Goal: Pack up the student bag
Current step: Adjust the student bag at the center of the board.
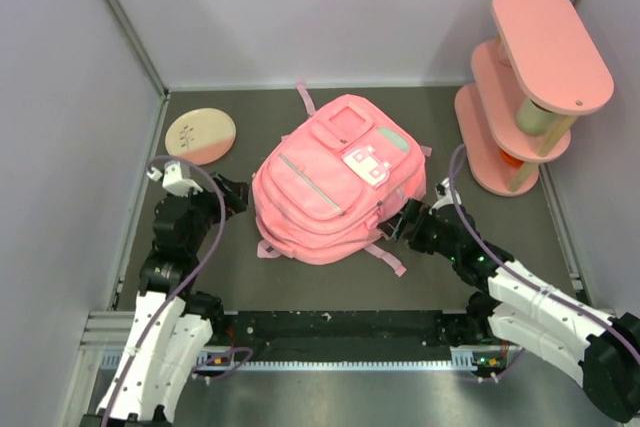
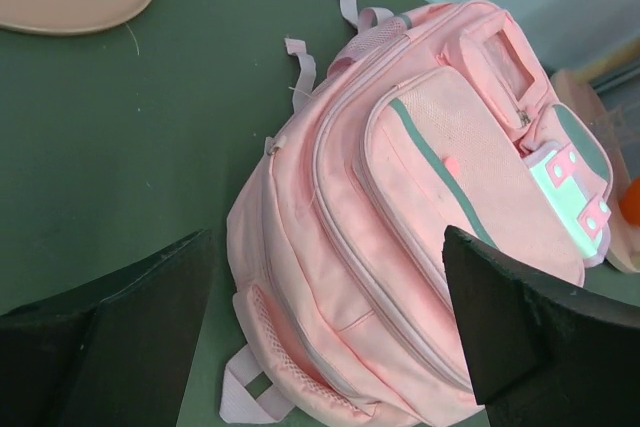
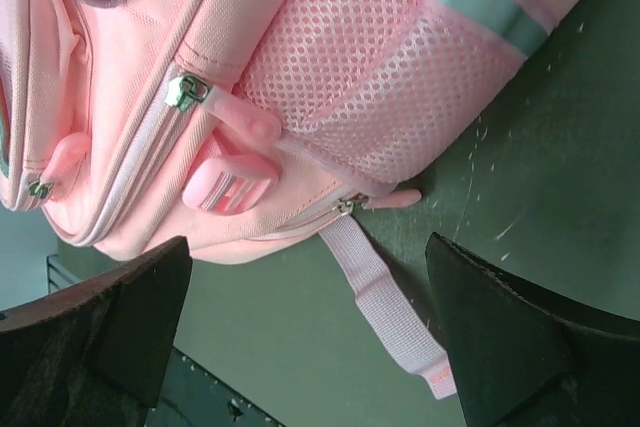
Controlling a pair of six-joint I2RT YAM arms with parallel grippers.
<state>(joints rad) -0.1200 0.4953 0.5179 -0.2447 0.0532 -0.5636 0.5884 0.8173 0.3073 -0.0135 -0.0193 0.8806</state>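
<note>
Centre of the top view: student bag (image 1: pixel 330 182) lying flat on the dark table (image 1: pixel 200 267), front pockets and small white patch (image 1: pixel 366 165) facing up, a strap end toward the back wall; left of the bag, near its edge but apart from it, left gripper (image 1: pixel 230 195) with fingers spread wide, holding nothing; at the bag's lower right corner, right gripper (image 1: pixel 392 222) likewise spread and empty, close to the mesh side pocket (image 3: pixel 370 67) and a loose strap (image 3: pixel 385 312); upper left, round pink-and-cream disc (image 1: pixel 200 135); upper right, pink tiered shelf (image 1: pixel 540 67).
</note>
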